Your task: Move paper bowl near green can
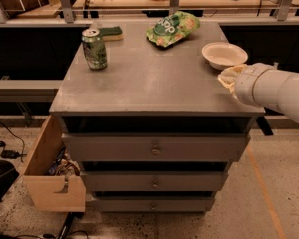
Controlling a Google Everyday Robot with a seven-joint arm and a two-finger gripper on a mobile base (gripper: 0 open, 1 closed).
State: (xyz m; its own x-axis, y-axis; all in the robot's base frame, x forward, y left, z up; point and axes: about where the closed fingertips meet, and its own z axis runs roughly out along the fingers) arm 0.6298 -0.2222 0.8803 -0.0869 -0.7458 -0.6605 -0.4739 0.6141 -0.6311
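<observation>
The paper bowl [224,54] is off-white and shallow. It sits at the right edge of the grey cabinet top [149,81]. The green can [94,49] stands upright at the far left of the top, with a silver lid. My gripper [228,76] comes in from the right on a white arm. Its pale tips are just in front of the bowl's near rim, touching or almost touching it. The bowl rests on the surface.
A flat green snack bag [172,29] lies at the back middle. A green and yellow sponge [111,33] lies behind the can. An open cardboard box stands on the floor at the lower left. A workbench with clutter runs behind the cabinet.
</observation>
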